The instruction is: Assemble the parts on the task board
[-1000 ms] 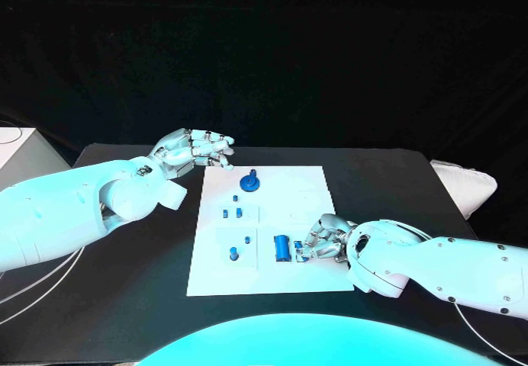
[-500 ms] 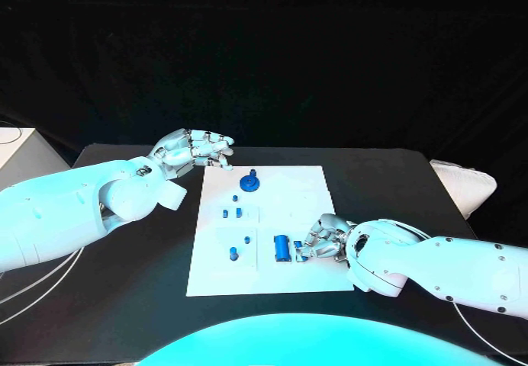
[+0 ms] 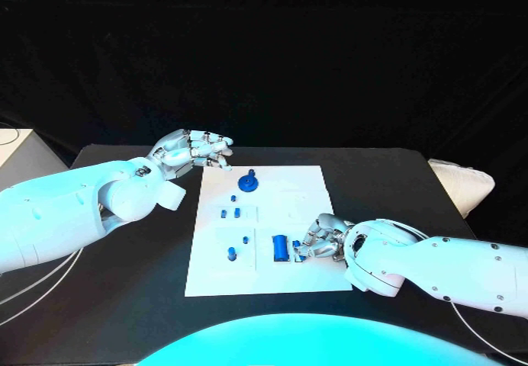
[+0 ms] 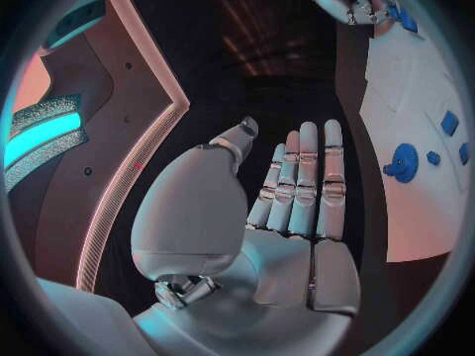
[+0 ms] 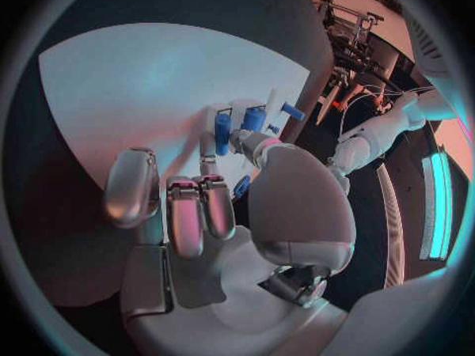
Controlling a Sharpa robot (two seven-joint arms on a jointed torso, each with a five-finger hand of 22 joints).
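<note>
**Right hand working a small piece at the board's near edge**

Currently, from left to right: my left hand (image 3: 194,149) hovers just off the far left corner of the white board (image 3: 297,194), fingers straight and side by side in its wrist view, holding nothing. A round blue knob (image 3: 249,182) stands near that end, with smaller blue pieces (image 3: 232,213) further down the board. My right hand (image 3: 321,238) is held above the near right part, fingers curled at a little blue piece (image 3: 297,246) beside a blue block; I cannot tell whether it actually grips either. To seat the piece well, I'd press straight down, slowly, keeping the board from sliding.
</note>
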